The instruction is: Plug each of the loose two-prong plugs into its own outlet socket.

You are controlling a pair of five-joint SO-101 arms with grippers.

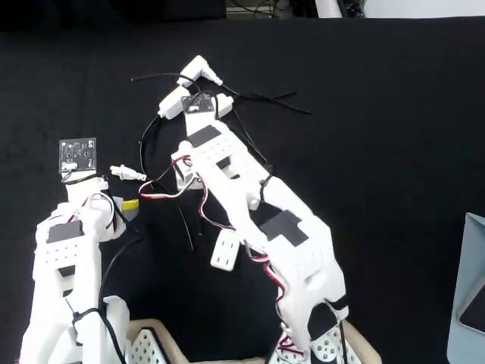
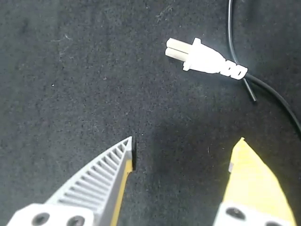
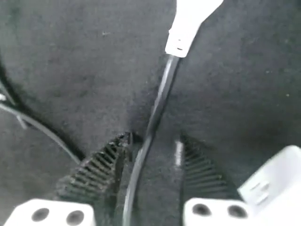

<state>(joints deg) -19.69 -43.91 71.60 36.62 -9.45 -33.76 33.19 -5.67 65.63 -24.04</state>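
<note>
Nearby, loose plug (image 2: 202, 59), left fingers (image 2: 110, 162) spread apart

Robotics lab bench: black-clothed table (image 1: 394, 114), two white arms (image 1: 292, 250).

Your table (image 1: 394, 114) lies under a black cloth (image 1: 379, 189). Past its far edge you see a pale surface (image 1: 424, 7); a grey-blue panel (image 1: 471, 265) stands at its side.

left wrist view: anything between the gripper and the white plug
Nothing visible. Only bare black cloth lies between the left gripper and the white plug; its cord trails off beyond the plug.
</note>
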